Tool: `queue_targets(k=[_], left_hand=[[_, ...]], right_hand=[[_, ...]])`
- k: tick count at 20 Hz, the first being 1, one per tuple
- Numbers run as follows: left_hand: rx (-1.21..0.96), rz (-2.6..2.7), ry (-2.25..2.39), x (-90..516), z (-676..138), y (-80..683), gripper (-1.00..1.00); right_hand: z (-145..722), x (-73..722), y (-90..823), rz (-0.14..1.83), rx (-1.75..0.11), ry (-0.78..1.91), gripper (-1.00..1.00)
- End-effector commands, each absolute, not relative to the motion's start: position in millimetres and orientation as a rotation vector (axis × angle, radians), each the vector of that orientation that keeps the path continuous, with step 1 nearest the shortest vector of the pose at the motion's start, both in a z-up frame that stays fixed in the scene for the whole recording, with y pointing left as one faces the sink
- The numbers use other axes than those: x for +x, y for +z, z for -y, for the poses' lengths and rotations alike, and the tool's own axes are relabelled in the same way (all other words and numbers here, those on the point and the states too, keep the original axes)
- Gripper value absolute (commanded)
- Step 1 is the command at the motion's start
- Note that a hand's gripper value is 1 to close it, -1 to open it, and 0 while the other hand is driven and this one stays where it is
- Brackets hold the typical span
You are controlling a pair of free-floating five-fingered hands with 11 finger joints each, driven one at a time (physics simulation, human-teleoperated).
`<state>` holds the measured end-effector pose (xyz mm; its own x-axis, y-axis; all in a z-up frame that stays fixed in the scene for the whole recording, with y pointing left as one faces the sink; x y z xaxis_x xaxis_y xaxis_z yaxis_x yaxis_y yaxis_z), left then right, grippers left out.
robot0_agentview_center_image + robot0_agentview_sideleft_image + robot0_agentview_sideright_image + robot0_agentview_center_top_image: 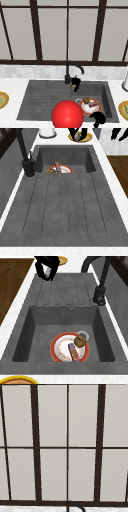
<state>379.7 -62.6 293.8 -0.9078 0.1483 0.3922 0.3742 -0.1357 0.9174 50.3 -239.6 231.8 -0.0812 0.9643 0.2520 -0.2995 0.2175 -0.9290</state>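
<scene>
Two black hands hang at the sink (35,100); the left hand (75,83) floats well in front of the tap (68,75), high above the middle of the sink, fingers curled down round a small pale-brown thing (74,87) that I cannot name; in the right side view this hand (46,268) seems to pinch a whitish piece. The right hand (98,118) hovers high up in front of the sink, well away from the plate (55,342) in the basin; whether its fingers are curled or slack I cannot tell. On the plate lie a brown round lump (80,341) and a striped bar (73,352). A red ball (67,115) sits near front. Risks, as I judge them: the pinch looks shallow, so the piece could slip into the basin; the right hand, if lowered towards the plate, could knock the plate's rim and tip the food off.
</scene>
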Motion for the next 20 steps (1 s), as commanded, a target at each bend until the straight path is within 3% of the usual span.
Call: queue_targets(k=[1, 20], left_hand=[[-0.646, 1.859, -2.18, 373.4, 44.6, 309.5, 1.0], [-0.691, 1.851, -2.121, 351.3, -84.8, 360.3, 1.0]], right_hand=[[239.6, 50.3, 231.8, 1.178, -0.762, 1.238, 0.0], [239.6, 50.3, 231.8, 1.178, -0.762, 1.238, 0.0]])
